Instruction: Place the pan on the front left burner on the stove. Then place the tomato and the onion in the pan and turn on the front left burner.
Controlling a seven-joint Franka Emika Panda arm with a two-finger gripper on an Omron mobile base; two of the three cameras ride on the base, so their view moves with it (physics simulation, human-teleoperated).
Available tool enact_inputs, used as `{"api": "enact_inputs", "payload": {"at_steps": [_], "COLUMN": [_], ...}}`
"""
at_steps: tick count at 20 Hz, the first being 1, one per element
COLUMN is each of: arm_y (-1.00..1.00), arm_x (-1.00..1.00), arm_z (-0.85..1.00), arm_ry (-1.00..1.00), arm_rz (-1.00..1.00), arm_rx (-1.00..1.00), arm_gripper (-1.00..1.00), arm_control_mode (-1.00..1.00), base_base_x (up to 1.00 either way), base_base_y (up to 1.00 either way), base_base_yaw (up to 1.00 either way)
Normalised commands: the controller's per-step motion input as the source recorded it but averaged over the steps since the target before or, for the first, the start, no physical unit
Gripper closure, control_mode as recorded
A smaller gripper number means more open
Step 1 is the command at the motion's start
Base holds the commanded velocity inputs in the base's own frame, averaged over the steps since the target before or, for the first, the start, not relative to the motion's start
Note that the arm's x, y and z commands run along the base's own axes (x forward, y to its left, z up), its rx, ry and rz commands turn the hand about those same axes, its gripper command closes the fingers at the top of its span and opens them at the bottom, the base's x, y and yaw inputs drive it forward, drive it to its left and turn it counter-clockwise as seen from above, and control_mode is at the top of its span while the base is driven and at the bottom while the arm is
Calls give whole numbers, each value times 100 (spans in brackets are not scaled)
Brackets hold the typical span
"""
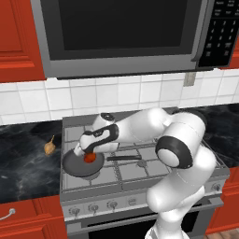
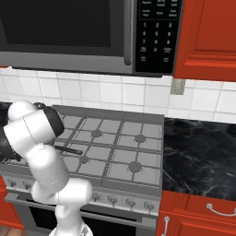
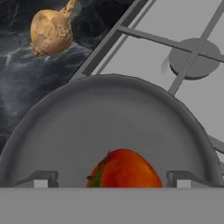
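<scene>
The tomato (image 3: 124, 168) is glossy red with a dark green stem. The pan (image 3: 109, 127) is dark grey, the onion (image 3: 51, 30) tan-yellow. The counter (image 1: 23, 154) is black with pale marbling, the stove (image 2: 120, 143) grey, the cabinets (image 2: 207, 37) red.

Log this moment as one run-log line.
pan: on stove front left | tomato: in pan, between open gripper fingers | onion: on counter, left of stove | next: likely onion
</scene>
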Motion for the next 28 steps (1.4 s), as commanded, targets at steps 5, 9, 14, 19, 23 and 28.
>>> {"api": "enact_inputs", "payload": {"at_steps": [5,9,14,19,23,28], "arm_y": [21,39,48,59,56,28], "arm_x": [0,0,3,19,42,6], "arm_z": [42,31,19,1,-6,-3], "arm_ry": [-1,0,0,0,0,-1], "arm_rz": [0,0,0,-1,-6,-1], "arm_rx": [0,0,0,0,0,0], "arm_gripper": [-100,-100,-100,-100,-100,-100], "arm_control_mode": [-100,-100,-100,-100,-100,-100], "base_base_x": [0,0,0,0,0,0], "base_base_y": [0,0,0,0,0,0], "base_base_yaw": [0,0,0,0,0,0]}}
